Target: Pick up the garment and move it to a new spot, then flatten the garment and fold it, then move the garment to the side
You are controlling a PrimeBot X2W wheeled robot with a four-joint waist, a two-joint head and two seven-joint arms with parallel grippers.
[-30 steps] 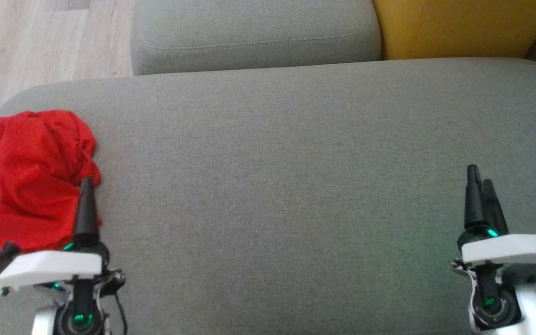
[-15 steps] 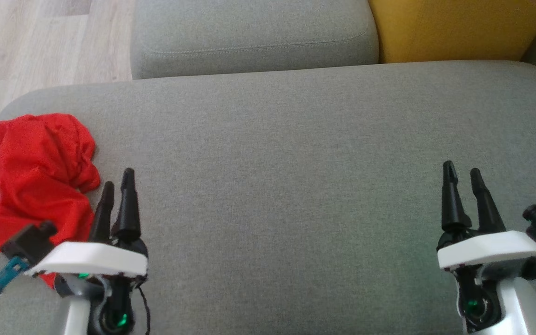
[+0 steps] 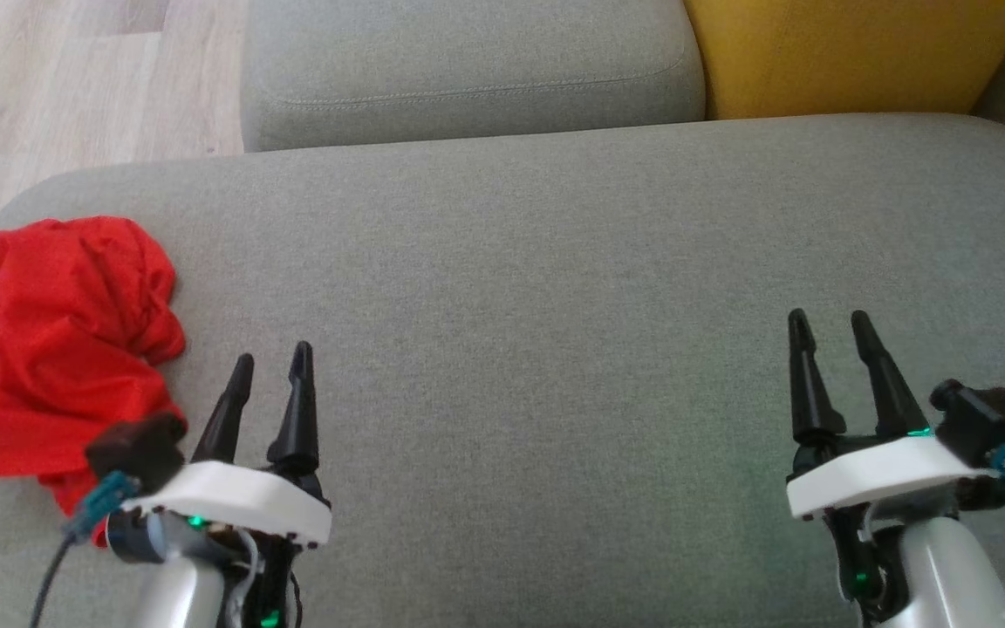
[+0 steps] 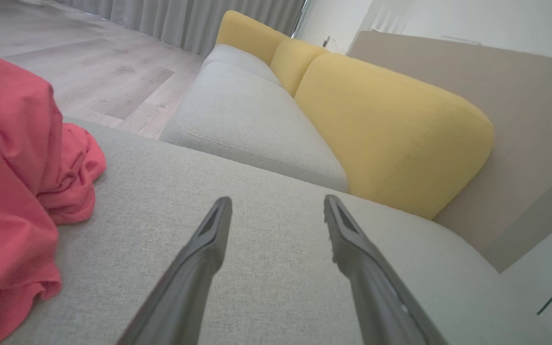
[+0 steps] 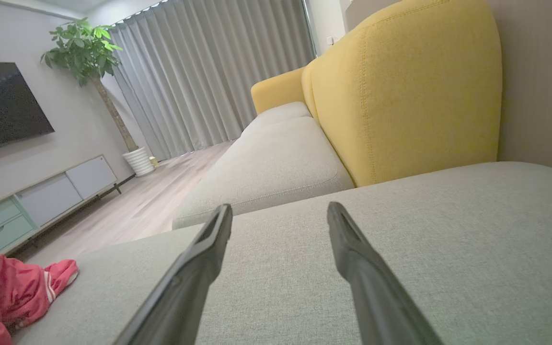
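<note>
Nothing done yet: red garment (image 3: 58, 340) lies crumpled at the left end of the sofa cushion (image 3: 537, 262), left tool (image 3: 271, 359) spread empty beside it, right tool (image 3: 827, 318) spread near the cushion's right end; pickup, flattening, folding remain.

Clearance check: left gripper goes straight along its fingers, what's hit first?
Probably the far grey seat cushion, near the yellow backrest. The open left gripper aims over the near cushion, though pitch is unclear. The red garment lies off to its left.

Garment (image 3: 58, 340) on cushion (image 3: 555, 279), left of claws.
</note>
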